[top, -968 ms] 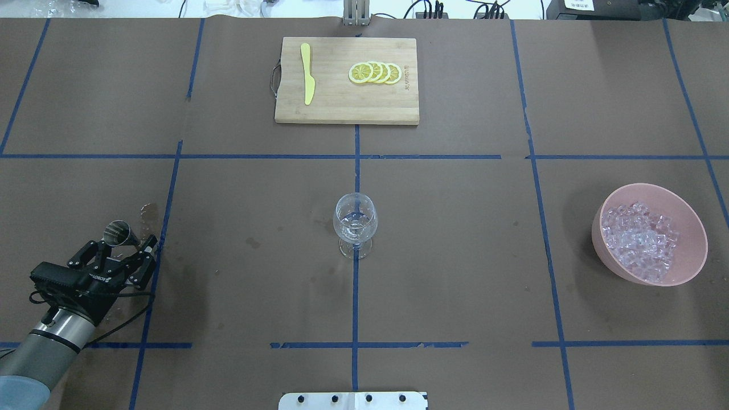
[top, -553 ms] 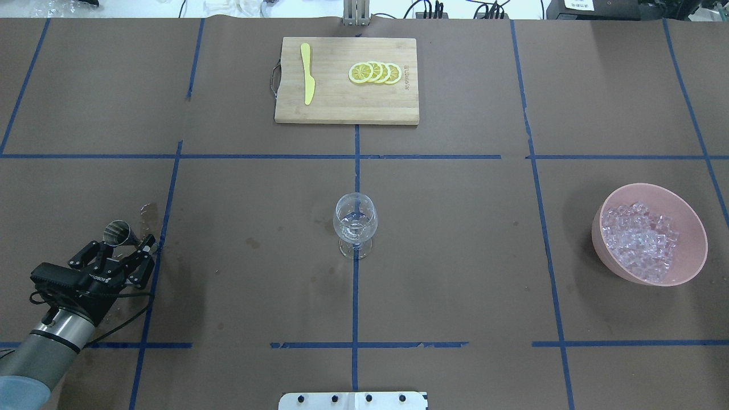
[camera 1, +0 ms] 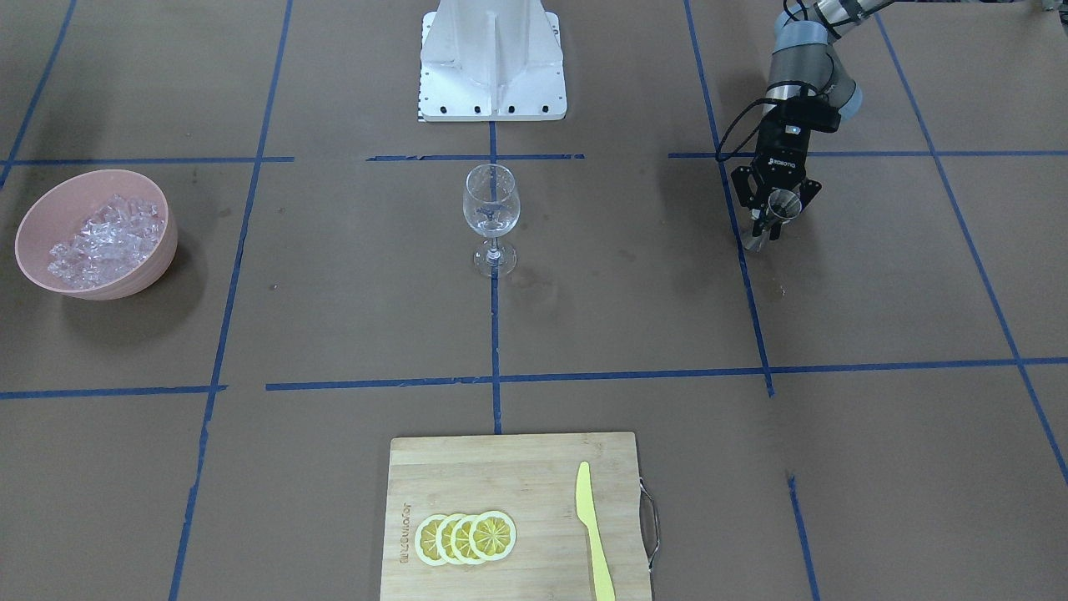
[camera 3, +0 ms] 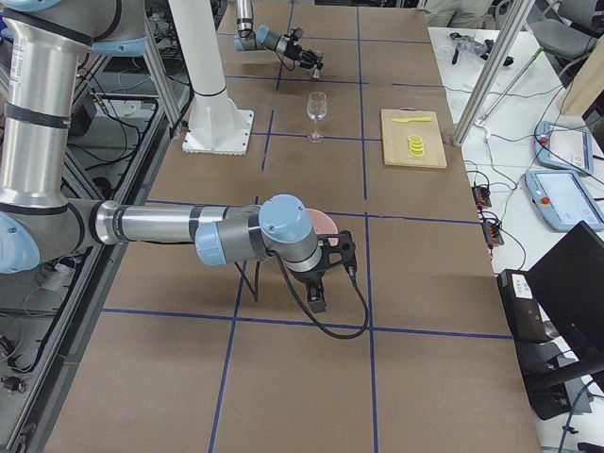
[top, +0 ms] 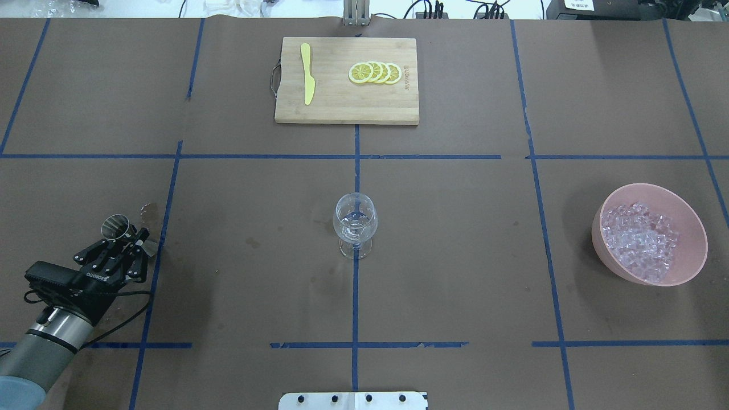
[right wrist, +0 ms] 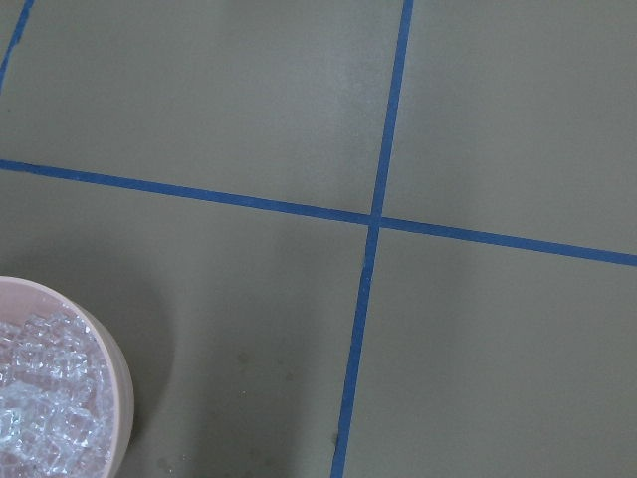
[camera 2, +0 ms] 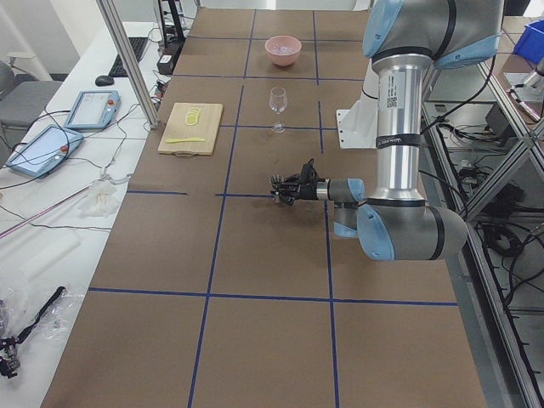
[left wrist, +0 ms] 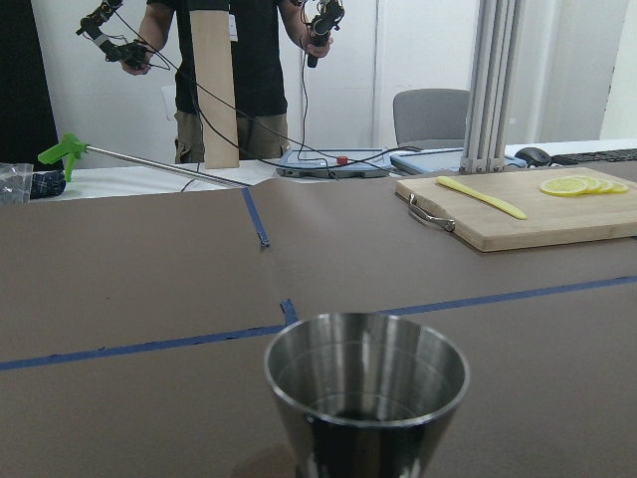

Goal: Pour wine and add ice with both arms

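Observation:
A steel jigger (top: 114,225) stands at the table's left side, and my left gripper (top: 126,238) is shut on its waist. The left wrist view shows the jigger's (left wrist: 366,388) open cup upright and close up; I cannot tell whether wine is in it. The stemmed glass (top: 355,219) stands upright at the table's centre, far from both arms. The ice (top: 641,239) fills a pink bowl (top: 690,226) at the right. My right gripper (camera 3: 338,255) shows only in the exterior right view, beside the bowl, and I cannot tell its state. The right wrist view catches the ice (right wrist: 40,403) at its lower left.
A wooden cutting board (top: 342,108) at the far centre carries a yellow knife (top: 308,74) and lemon slices (top: 375,73). A wet stain (top: 149,212) marks the paper just beyond the jigger. The white pedestal base (camera 1: 492,58) stands at the robot's edge.
My left gripper's fingers have drawn in from a wide spread to shut on the jigger. The hand has shifted slightly left. The glass and bowl have not moved.

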Motion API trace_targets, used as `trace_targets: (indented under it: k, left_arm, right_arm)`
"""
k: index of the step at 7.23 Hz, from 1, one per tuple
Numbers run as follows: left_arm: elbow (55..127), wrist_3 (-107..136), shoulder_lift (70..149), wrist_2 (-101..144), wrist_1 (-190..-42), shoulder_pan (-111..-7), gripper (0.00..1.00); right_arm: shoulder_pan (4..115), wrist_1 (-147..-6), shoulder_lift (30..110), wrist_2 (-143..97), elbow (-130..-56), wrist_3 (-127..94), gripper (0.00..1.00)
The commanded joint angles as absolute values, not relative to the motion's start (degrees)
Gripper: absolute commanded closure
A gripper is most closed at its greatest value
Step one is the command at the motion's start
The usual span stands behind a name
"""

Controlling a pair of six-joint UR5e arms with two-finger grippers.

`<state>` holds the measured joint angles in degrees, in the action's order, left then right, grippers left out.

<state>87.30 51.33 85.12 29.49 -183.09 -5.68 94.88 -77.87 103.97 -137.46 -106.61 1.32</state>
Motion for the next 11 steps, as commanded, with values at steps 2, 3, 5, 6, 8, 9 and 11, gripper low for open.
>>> trace_targets:
  k: [2, 3, 5, 6, 8, 9, 11]
  left_arm:
    - [87.6, 47.6, 85.1, 29.9, -187.4, -6.1, 1.00]
    - [89.6, 38.9, 85.9, 30.2, -187.4, -7.4, 1.00]
    - [94.0, 36.2, 86.6, 40.3, -187.9, -10.4, 1.00]
    - [94.4, 31.9, 86.8, 40.7, -186.9, -11.5, 1.00]
    - [95.4, 26.1, 90.1, 40.8, -183.4, -13.6, 1.00]
    - [98.1, 22.8, 91.1, 42.0, -177.4, -14.1, 1.00]
    - [98.8, 22.6, 98.0, 43.6, -172.6, -14.2, 1.00]
  right_arm:
    - [94.8, -77.9, 104.0, -137.5, -106.6, 1.2, 0.00]
    - [94.8, -77.8, 104.0, -137.5, -106.6, 1.3, 0.00]
    - [94.8, -73.2, 104.0, -137.6, -107.1, -0.6, 0.00]
    - [94.8, -71.6, 104.0, -137.5, -107.0, -3.7, 0.00]
    - [94.8, -67.9, 105.0, -137.4, -106.3, -4.0, 0.00]
    - [94.8, -67.9, 105.1, -137.4, -106.3, -4.0, 0.00]
    - [94.8, -67.9, 105.6, -137.3, -106.2, -3.8, 0.00]
